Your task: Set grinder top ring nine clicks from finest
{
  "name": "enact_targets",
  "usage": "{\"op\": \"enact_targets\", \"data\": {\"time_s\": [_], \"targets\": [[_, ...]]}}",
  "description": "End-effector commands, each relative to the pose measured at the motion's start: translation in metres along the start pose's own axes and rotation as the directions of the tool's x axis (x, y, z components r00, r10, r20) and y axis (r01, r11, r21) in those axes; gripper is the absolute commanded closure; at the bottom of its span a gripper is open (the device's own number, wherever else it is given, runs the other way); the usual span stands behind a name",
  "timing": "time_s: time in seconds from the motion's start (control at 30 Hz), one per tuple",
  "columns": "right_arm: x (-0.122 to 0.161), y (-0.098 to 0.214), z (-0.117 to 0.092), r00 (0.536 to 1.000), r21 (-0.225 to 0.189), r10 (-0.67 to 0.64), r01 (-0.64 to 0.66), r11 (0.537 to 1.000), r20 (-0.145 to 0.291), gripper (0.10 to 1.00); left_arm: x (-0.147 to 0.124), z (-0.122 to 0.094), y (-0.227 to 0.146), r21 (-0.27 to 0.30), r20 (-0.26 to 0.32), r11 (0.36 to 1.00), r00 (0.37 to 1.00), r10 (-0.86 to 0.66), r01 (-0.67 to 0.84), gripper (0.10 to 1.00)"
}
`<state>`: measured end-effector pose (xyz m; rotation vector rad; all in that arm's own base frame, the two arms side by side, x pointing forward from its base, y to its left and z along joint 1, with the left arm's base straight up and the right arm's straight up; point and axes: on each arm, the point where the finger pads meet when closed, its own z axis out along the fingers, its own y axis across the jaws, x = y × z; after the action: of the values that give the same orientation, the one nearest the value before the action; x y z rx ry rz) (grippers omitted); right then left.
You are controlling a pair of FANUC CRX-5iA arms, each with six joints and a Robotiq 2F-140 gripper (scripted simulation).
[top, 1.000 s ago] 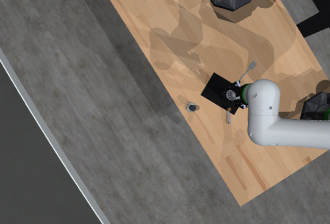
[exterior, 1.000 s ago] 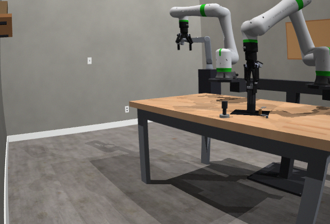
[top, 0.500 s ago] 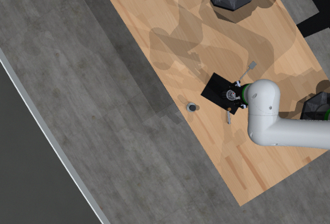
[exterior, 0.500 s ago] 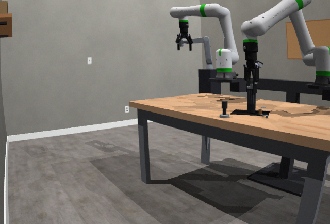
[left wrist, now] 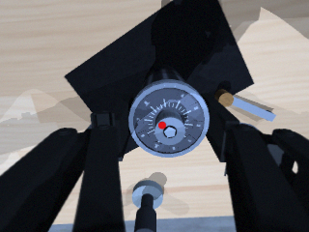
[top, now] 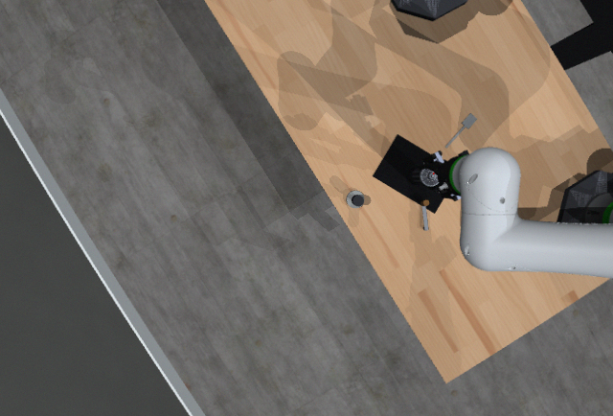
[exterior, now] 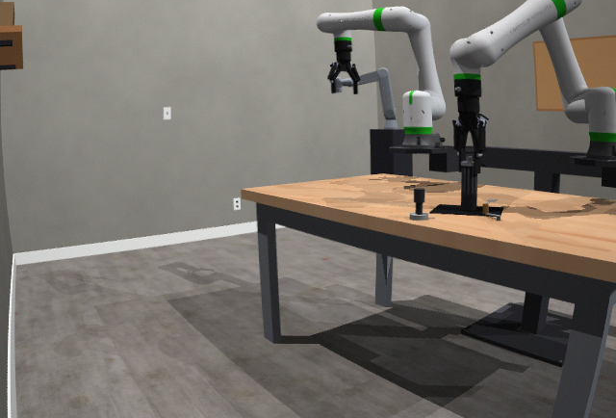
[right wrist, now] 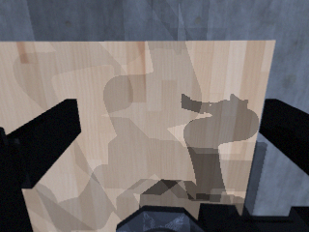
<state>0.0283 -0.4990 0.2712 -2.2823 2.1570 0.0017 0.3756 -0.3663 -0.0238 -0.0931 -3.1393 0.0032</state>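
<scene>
The hand grinder [exterior: 468, 189] stands upright on its black mat [top: 397, 153] [exterior: 440, 210] [left wrist: 97, 79]. Its silver top ring [top: 421, 176] [left wrist: 141, 98] shows a tick scale and figures. A red dot [left wrist: 162, 125] sits up and left of the centre hub in the left wrist view. My left gripper [exterior: 469, 162] [left wrist: 166, 107] points straight down over the grinder, its part-closed fingers on both sides of the top ring; they look shut on it, though the contact faces are partly hidden. My right gripper [exterior: 345, 89] [right wrist: 169, 115] is wide open and empty, high above the table, away from the grinder.
A crank handle [top: 425, 218] [left wrist: 253, 107] with a brown knob lies by the mat's edge. A black-handled tool with a round grey base [top: 357, 199] [exterior: 419, 216] [left wrist: 148, 193] stands near the table edge. A flat-ended grey tool [top: 468, 121] lies on the mat's other side.
</scene>
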Motion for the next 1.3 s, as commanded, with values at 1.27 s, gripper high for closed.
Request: {"op": "enact_targets", "data": {"time_s": [1.27], "targets": [[0.0002, 0.0002, -0.0008, 1.0, 0.0, 0.0, 0.0, 1.0, -0.002, 0.098, -0.0003, -0.0005, -0.0003, 0.0, 0.002, 0.778, 0.778, -0.628, 0.628, 0.662]]}}
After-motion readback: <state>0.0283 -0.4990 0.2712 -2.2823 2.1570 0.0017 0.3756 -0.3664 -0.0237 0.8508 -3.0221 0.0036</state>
